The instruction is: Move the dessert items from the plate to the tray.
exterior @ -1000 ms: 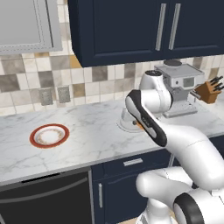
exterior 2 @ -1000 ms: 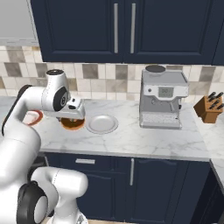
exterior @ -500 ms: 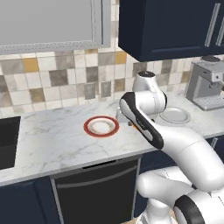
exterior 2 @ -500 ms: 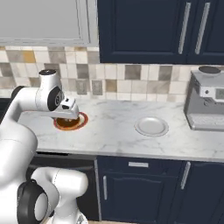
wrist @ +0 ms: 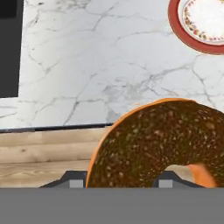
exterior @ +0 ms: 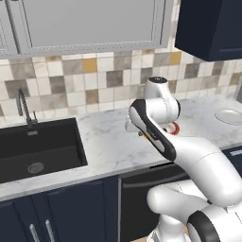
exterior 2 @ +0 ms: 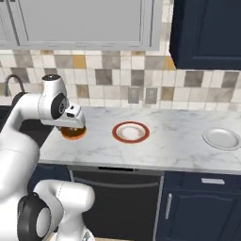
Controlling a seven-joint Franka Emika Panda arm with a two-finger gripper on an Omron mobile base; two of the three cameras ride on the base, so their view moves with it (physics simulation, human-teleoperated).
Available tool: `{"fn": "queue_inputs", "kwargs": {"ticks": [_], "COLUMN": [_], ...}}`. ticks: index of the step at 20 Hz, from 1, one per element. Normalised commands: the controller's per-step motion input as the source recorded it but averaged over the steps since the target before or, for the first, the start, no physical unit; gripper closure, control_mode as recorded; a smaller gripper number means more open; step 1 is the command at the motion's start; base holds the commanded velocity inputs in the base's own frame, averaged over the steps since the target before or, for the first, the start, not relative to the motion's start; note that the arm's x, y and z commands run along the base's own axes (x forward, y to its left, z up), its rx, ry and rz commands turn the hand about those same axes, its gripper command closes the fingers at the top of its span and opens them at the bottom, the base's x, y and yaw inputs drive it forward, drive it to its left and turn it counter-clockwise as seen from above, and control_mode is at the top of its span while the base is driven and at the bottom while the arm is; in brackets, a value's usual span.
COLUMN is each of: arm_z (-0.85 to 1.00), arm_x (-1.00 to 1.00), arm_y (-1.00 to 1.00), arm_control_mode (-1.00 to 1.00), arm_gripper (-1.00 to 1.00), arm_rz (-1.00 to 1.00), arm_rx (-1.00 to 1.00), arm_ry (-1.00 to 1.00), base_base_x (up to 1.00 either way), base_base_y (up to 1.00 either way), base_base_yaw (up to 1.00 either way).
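Hand view: my pincer (wrist: 119, 181) clamped shut on round orange-brown doughnut with dark speckled glaze (wrist: 162, 144), held above white marble counter (wrist: 87, 65) near its front edge. Round red-rimmed plate (wrist: 199, 26) sits well apart, far right. Right base view: doughnut (exterior 2: 72, 132) under my pincer (exterior 2: 72, 127), left of red-rimmed plate (exterior 2: 131, 132); plain grey round plate (exterior 2: 221, 138) far right. Left base view: black sink (exterior: 38, 149) at left.
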Motion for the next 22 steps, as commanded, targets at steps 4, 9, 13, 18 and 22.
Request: {"fn": "queue_inputs", "kwargs": {"ticks": [4, 9, 13, 18, 22], "arm_z": [0.00, 0.00, 0.00, 0.00, 0.00], "arm_x": [0.00, 0.00, 0.00, 0.00, 0.00], "arm_y": [0.00, 0.00, 0.00, 0.00, 0.00], "arm_control_mode": [1.00, 1.00, 1.00, 1.00, 1.00], "arm_gripper": [1.00, 1.00, 1.00, 1.00, 1.00], "arm_rz": [0.00, 0.00, 0.00, 0.00, 0.00], "arm_rx": [0.00, 0.00, 0.00, 0.00, 0.00], "arm_ry": [0.00, 0.00, 0.00, 0.00, 0.00], "base_base_x": [0.00, 0.00, 0.00, 0.00, 0.00], "base_base_y": [1.00, 1.00, 1.00, 1.00, 1.00], "base_base_yaw": [0.00, 0.00, 0.00, 0.00, 0.00]}}
